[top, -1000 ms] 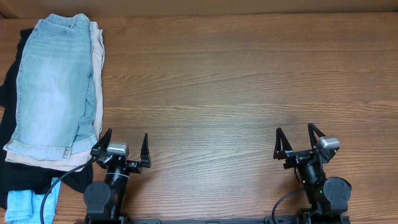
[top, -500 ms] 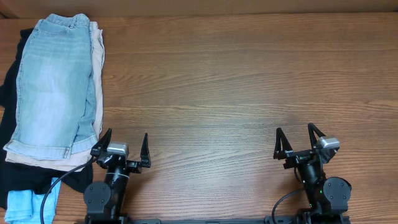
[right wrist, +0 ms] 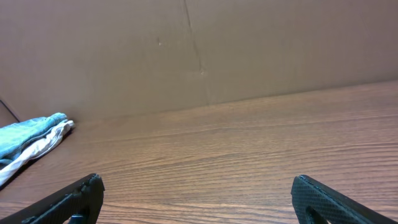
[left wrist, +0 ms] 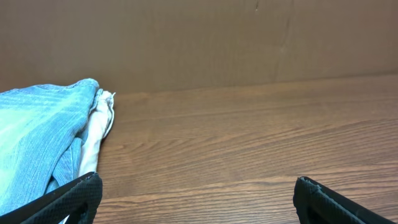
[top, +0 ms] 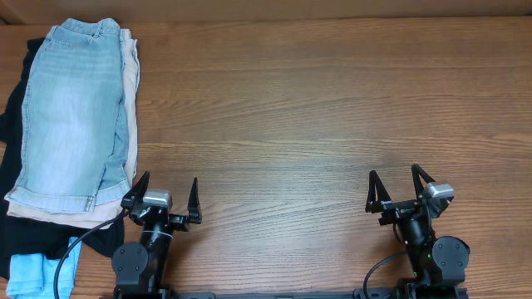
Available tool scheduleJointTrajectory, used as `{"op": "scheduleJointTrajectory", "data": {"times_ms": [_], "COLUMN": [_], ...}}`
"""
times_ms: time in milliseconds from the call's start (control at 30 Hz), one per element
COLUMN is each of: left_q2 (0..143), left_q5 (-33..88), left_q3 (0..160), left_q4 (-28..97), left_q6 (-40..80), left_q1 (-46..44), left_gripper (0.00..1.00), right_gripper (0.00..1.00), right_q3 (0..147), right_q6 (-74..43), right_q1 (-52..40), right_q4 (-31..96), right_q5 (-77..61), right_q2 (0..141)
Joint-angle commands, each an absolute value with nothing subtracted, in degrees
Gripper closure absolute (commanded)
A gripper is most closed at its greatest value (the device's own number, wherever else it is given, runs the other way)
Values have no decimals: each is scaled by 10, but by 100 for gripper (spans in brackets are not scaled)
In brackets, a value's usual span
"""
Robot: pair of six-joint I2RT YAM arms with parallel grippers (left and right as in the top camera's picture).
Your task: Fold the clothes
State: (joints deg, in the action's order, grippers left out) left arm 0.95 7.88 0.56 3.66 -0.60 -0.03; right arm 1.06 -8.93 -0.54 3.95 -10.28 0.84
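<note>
Pale faded-blue denim shorts [top: 71, 116] lie folded on top of a pile at the table's left edge, over beige shorts [top: 130, 79], a black garment [top: 12, 232] and a small light-blue piece [top: 33, 272]. The denim shorts also show in the left wrist view [left wrist: 37, 137] and far left in the right wrist view [right wrist: 28, 134]. My left gripper [top: 162, 195] is open and empty, just right of the pile's near corner. My right gripper [top: 397, 187] is open and empty at the front right.
The wooden table [top: 316, 116] stretches from the pile to the right edge. A brown cardboard wall [left wrist: 205, 43] stands along the back. A black cable [top: 71, 257] runs over the clothes near the left arm's base.
</note>
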Motion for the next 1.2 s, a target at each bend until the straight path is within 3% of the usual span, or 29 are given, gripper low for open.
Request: {"op": "scheduleJointTrajectory", "data": {"times_ms": [0,267,400,700,967,1167], "left_q2": [3,3,3,3,74,218], "left_q5": [70,71,75,67,29,30], "left_q3": [3,3,3,49,216,385], "left_q4": [37,32,30,22,165,273], "left_q6": [-13,-11,102,150,149,132], "left_q1": [-4,-4,-4,-4,-4,-4], "left_gripper": [0,0,0,0,0,0], "right_gripper": [0,0,0,0,0,0], "right_q3": [4,4,5,27,161,374], "right_q6": [-86,-86,-86,-86,-89,-90], "right_q1": [-9,-9,-9,-9,-9,-9], "right_q4": [36,31,28,-1,16,146], "right_q5": [-99,-101,-102,-106,-156,-182], "right_q2": [2,2,2,3,100,269]}}
